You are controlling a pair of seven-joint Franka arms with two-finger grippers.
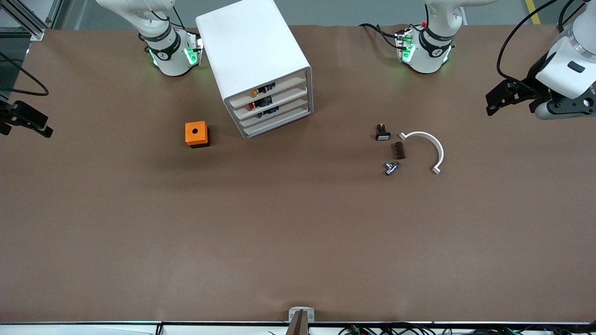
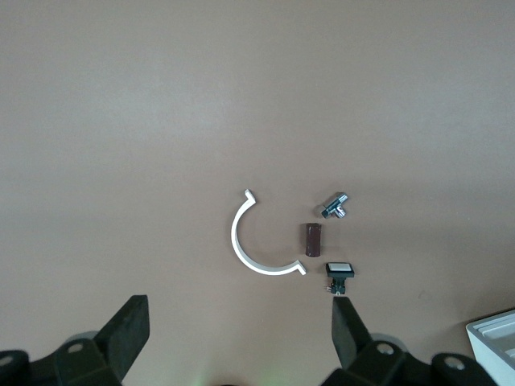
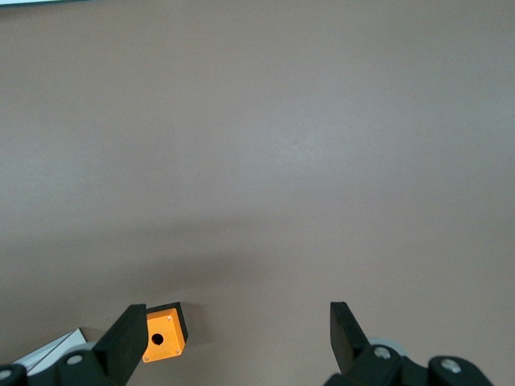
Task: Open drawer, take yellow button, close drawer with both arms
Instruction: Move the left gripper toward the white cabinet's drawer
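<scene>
The tall white cabinet [image 1: 253, 51] stands near the right arm's base with all its drawers shut. The top drawer [image 1: 279, 88] is shut. The button [image 1: 254, 93], orange-yellow, shows through the gap above that drawer's front, beside a black part. My left gripper [image 1: 492, 101] hangs open and empty over the left arm's end of the table; in the left wrist view [image 2: 240, 314] its jaws stand wide apart. My right gripper [image 1: 49, 128] hangs open and empty over the right arm's end; the right wrist view [image 3: 235, 315] shows its jaws wide apart.
An orange cube with a black hole [image 1: 196, 134] [image 3: 165, 334] sits beside the cabinet toward the right arm's end. A white curved clip [image 1: 426, 149] [image 2: 261, 241], a black switch with a white face [image 1: 382, 132] [image 2: 339, 273], a brown part [image 1: 398, 150] and a metal part [image 1: 391, 167] lie nearer the left arm.
</scene>
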